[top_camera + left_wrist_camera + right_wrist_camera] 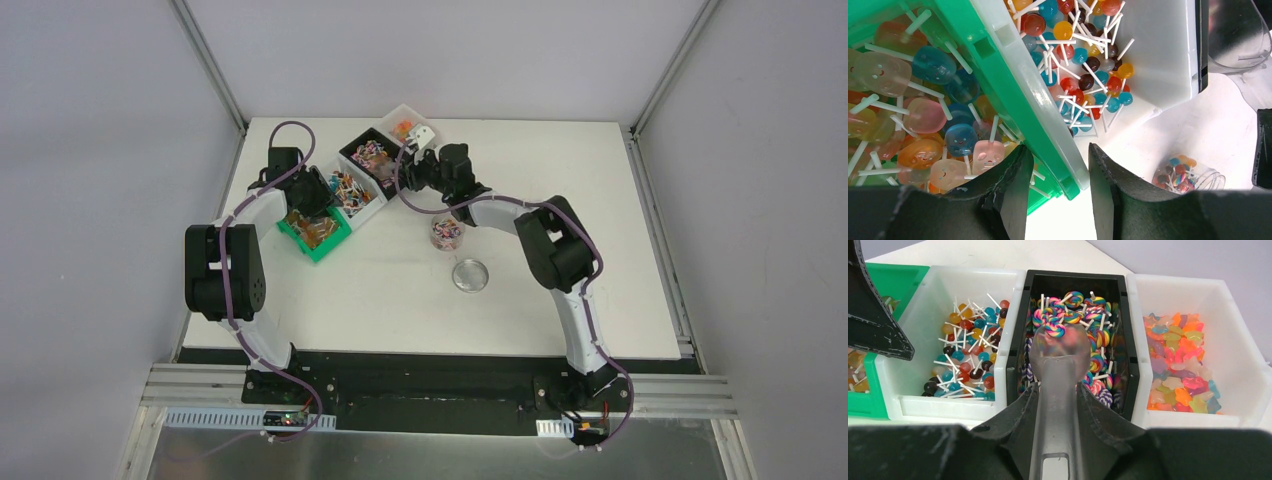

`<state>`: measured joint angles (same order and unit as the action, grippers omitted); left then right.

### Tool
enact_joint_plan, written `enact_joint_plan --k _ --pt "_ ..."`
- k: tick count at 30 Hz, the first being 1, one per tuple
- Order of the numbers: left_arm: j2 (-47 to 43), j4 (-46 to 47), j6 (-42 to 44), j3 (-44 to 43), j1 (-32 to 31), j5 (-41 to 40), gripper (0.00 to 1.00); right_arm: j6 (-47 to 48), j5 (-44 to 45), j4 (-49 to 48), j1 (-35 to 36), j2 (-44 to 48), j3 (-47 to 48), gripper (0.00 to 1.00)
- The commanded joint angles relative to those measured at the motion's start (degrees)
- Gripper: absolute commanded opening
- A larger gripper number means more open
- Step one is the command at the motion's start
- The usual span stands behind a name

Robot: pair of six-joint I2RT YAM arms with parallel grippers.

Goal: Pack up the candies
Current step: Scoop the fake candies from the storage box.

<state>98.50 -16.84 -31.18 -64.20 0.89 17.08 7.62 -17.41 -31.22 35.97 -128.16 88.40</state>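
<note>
The candies lie in four bins in a row: face-shaped lollipops in a green bin (923, 115), round lollipops (965, 355) in a white bin, swirl lollipops (1098, 340) in a black bin, star gummies (1180, 365) in a white bin. My right gripper (1057, 395) is shut on the handle of a clear scoop (1058, 350), whose head hangs over the swirl lollipops. My left gripper (1060, 160) is shut on the walls of the green and white bins. Its jaws straddle the near corner where the green bin's wall (998, 75) meets the white bin's wall. A clear jar (446, 234) holds some candies.
The jar's lid (471, 275) lies on the white table just in front of the jar. The bins run diagonally from the green bin (315, 235) to the far white bin (408, 127). The jar also shows in the left wrist view (1188, 172).
</note>
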Motion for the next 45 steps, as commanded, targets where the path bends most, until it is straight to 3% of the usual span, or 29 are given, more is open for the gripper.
enact_joint_plan --k 1,5,12,15,30,45 --pt "-2.4 1.7 2.4 0.8 -1.3 8.4 0.00 -3.5 -4.2 -4.8 1.9 -0.3 -0.9 0.00" --pt "-2.6 1.7 2.5 1.0 -1.3 8.3 0.00 5.0 2.2 2.0 2.1 5.6 -3.1 0.00" --pt "-3.9 1.4 3.0 1.3 -1.3 7.7 0.00 24.8 10.5 35.8 4.0 10.0 9.7 0.00" --pt "-4.4 1.2 3.1 1.4 -1.3 7.6 0.00 30.3 15.9 44.7 5.3 10.0 12.8 0.00" --pt "-3.9 1.2 2.2 1.2 -1.3 7.4 0.00 44.6 33.5 50.2 10.5 10.6 17.9 0.00" --pt "-3.6 1.3 2.1 1.1 -1.3 7.4 0.00 51.4 39.2 55.9 13.2 4.8 23.5 0.00"
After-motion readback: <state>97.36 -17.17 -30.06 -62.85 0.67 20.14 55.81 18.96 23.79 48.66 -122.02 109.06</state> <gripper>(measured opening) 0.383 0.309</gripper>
